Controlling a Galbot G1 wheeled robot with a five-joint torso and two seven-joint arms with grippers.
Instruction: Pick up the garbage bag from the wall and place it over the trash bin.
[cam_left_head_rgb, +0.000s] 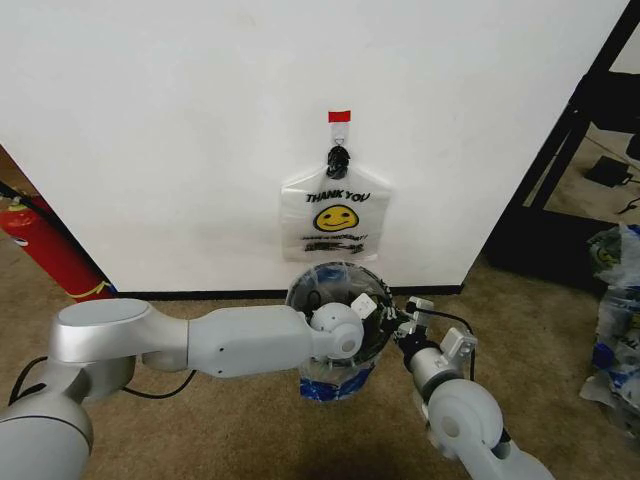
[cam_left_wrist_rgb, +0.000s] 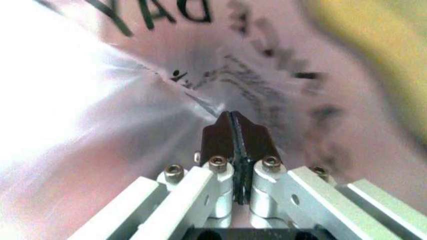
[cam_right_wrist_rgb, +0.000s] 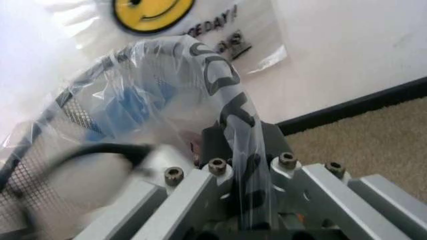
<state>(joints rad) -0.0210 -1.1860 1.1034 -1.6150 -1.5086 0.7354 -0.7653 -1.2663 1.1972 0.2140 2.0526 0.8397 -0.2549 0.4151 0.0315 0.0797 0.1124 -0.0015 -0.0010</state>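
Note:
The trash bin stands on the carpet at the foot of the wall; its black mesh shows through plastic. The garbage bag, thin clear film with blue patches, is draped over the bin's rim and down its side. My left gripper reaches over the bin's mouth from the left. Its dark fingers are shut, with bag film close all around them. My right gripper is at the bin's right rim, shut on a printed strip of the bag.
Another smiley "THANK YOU" bag hangs from the red-taped hook just above the bin. A red fire extinguisher leans at the left. A black shelf frame and more bags are at the right.

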